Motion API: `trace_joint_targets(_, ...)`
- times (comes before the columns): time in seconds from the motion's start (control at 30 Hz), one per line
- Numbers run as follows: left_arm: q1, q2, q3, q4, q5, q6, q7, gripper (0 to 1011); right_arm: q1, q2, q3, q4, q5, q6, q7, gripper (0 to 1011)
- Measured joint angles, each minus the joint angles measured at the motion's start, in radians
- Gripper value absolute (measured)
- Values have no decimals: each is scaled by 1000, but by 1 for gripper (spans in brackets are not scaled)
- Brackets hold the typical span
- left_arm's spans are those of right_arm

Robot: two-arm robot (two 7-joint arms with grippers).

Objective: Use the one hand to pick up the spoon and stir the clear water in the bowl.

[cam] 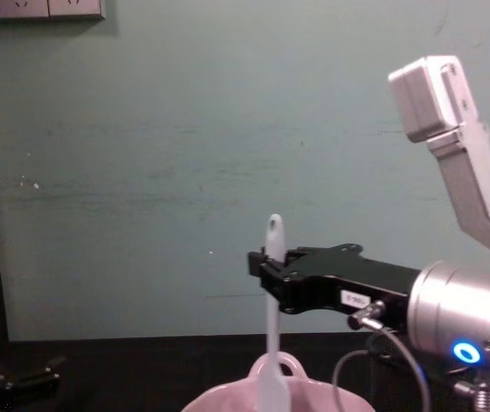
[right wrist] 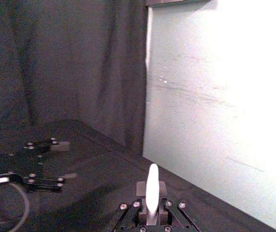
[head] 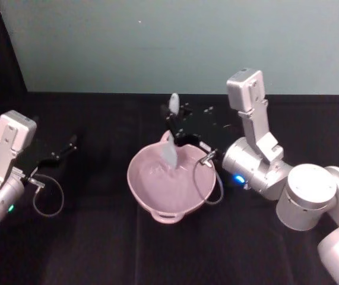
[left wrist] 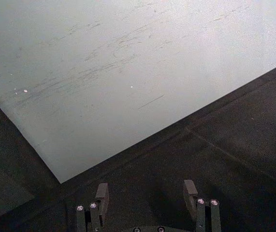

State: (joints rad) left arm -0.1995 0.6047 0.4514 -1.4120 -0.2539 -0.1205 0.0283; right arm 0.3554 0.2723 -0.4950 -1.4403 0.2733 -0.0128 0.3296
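While R tool (cam: 263, 266) clamps spoon (cam: 272, 356) upright in bowl (head: 151, 196), cable (head: 219, 193) loops beside rim, L tool (left wrist: 146, 191) open.

Head looks down, chest level and close — sharing the bowl (head: 151, 193), wrists face wall (left wrist: 104, 72)

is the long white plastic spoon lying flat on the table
No, the right gripper holds the spoon upright, scoop down in the pale pink bowl.

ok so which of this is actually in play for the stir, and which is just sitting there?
In play:
- right gripper, shut on the white plastic spoon
- pink bowl, with the spoon's scoop end inside it

Sitting there:
- left gripper, open, parked at the left
- black table cover
- wall sockets
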Motion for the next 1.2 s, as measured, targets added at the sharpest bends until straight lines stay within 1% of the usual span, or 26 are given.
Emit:
trace_joint_targets(0.07, 0, 0, 0, 0, 0, 0, 0, 1011, -4, 8, 10, -7, -14, 2, -7, 127)
trace_joint_targets(0.17, 0, 0, 0, 0, 0, 0, 0, 1011, -11, 21, 17, -24, -24, 14, -8, 127)
trace_joint_targets(0.3, 0, 0, 0, 0, 0, 0, 0, 1011, -40, 53, 34, -73, -36, 45, -3, 127)
trace_joint_targets(0.33, 0, 0, 0, 0, 0, 0, 0, 1011, -61, 71, 45, -107, -37, 64, 6, 127)
trace_joint_targets(0.43, 0, 0, 0, 0, 0, 0, 0, 1011, -102, 96, 61, -167, -27, 93, 28, 127)
trace_joint_targets(0.53, 0, 0, 0, 0, 0, 0, 0, 1011, -125, 107, 67, -203, -13, 109, 43, 127)
trace_joint_targets(0.67, 0, 0, 0, 0, 0, 0, 0, 1011, -155, 119, 68, -262, 15, 150, 68, 127)
trace_joint_targets(0.83, 0, 0, 0, 0, 0, 0, 0, 1011, -161, 117, 55, -284, 50, 179, 91, 127)
trace_joint_targets(0.93, 0, 0, 0, 0, 0, 0, 0, 1011, -155, 102, 36, -277, 62, 182, 96, 127)
trace_joint_targets(0.97, 0, 0, 0, 0, 0, 0, 0, 1011, -152, 98, 31, -271, 64, 181, 95, 127)
trace_joint_targets(1.07, 0, 0, 0, 0, 0, 0, 0, 1011, -131, 67, 16, -233, 69, 168, 88, 127)
trace_joint_targets(1.2, 0, 0, 0, 0, 0, 0, 0, 1011, -102, 34, 11, -184, 73, 148, 74, 127)
